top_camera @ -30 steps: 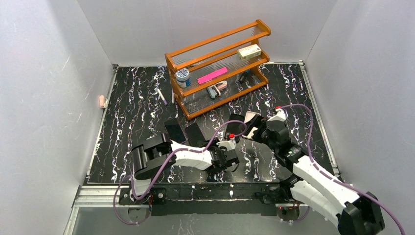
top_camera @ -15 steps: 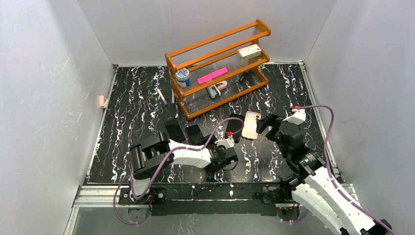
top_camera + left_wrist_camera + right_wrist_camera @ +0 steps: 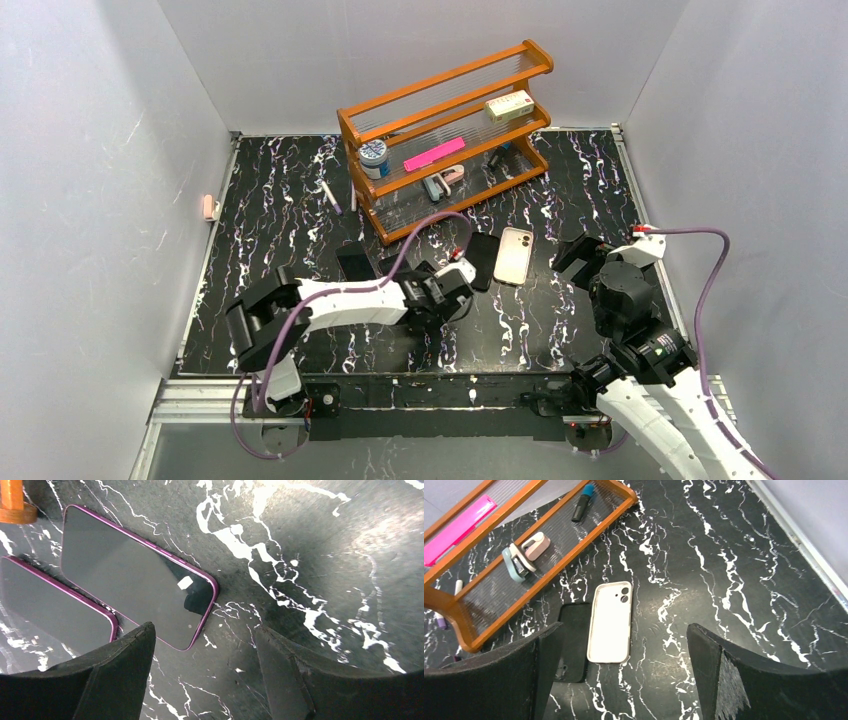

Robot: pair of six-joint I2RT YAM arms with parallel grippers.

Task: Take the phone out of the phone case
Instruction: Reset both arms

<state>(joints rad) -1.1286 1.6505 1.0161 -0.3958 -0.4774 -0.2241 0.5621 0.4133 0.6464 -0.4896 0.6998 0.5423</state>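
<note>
We see the phone case (image 3: pixel 610 622) flat on the counter (image 3: pixel 734 580), long axis near-to-far, camera cutout toward the rack (image 3: pixel 446 607). The phone (image 3: pixel 135 577) lies screen-up before the left tool (image 3: pixel 205 635), which is spread and empty. The right tool (image 3: pixel 625 629) is likewise spread and empty.

Purple-edged phone (image 3: pixel 135 598); white-veined black table (image 3: pixel 325 555)

black marbled surface (image 3: pixel 260 250). orange rack (image 3: pixel 445 83) at its 12 o'clock: beige box (image 3: pixel 508 105), pink strip (image 3: pixel 434 153) and blue-lidded jar (image 3: pixel 373 152) middle shelf, two staplers (image 3: pixel 524 555) and dark marker (image 3: pixel 581 502) bottom. pen (image 3: pixel 330 196) at rack's 9 o'clock.
</note>
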